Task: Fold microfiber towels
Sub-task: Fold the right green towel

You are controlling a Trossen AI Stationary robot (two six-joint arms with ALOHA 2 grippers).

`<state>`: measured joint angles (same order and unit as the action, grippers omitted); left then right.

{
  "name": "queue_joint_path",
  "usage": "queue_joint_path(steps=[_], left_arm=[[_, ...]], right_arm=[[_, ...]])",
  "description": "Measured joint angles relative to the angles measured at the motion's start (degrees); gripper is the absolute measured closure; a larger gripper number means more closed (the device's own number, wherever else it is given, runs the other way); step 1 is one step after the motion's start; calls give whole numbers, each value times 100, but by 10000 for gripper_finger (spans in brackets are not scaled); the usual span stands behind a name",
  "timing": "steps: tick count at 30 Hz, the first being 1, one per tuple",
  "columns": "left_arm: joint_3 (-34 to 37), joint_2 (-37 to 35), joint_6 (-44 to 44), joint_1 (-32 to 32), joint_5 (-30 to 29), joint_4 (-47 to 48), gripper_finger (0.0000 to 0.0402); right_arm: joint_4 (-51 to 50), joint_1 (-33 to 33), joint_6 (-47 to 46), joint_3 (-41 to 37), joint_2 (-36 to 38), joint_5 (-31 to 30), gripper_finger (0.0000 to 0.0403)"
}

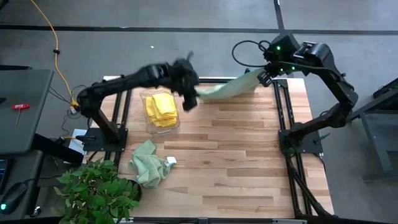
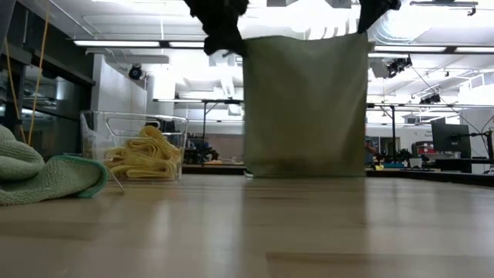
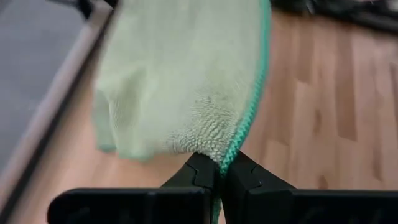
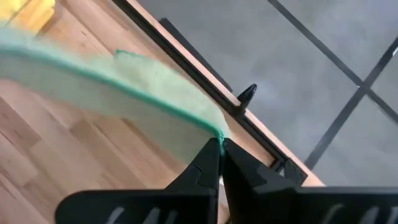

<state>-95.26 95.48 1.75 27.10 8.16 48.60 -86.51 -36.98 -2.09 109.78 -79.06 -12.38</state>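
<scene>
Both arms up over the far edge of the wooden plank table (image 1: 236, 155): left gripper (image 3: 219, 171) clamps one corner of a pale sage-green looped microfiber towel (image 2: 305, 104), right gripper (image 4: 221, 149) pinches the opposite corner, cloth hanging flat between them. Just beside the left gripper, folded yellow towels (image 1: 160, 109) fill a clear plastic bin (image 1: 149, 124); a crumpled green towel (image 1: 149, 163) lies nearer the front

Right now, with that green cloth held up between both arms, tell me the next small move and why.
Probably lower both arms together so the pale sage green microfiber towel lays flat on the wooden table. The left pincer and right pincer each pinch a top corner shut, and the towel hangs stretched with its bottom edge near the tabletop, ready for folding.
</scene>
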Motion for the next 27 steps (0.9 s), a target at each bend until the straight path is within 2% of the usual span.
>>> queue_joint_path(steps=[5, 7, 12, 15, 20, 23, 27], left_arm=[[925, 0, -563, -590, -9, -634, 401], [1203, 0, -782, -783, -10, -832, 401], [1703, 0, -1400, -1227, -23, -1271, 401], [1835, 0, -1700, -1467, -25, -1296, 401], [2225, 0, -2337, -1930, 225, -1626, 401], [2405, -2, -2683, -2180, 546, -1668, 401], [2587, -2, -2862, -2374, 665, -1641, 401]], right_arm=[[-373, 705, -707, -4, 123, -516, 403], [-254, 1033, -1027, -243, 253, -633, 403], [178, 1787, -2059, -1913, 929, -671, 403], [918, 2254, -2677, -3025, 1354, -607, 403], [1689, 2841, -3475, -4246, 1735, 58, 403], [1884, 3137, -3686, -4576, 1805, 703, 403], [2123, 3390, -3703, -4930, 1800, 1550, 403]])
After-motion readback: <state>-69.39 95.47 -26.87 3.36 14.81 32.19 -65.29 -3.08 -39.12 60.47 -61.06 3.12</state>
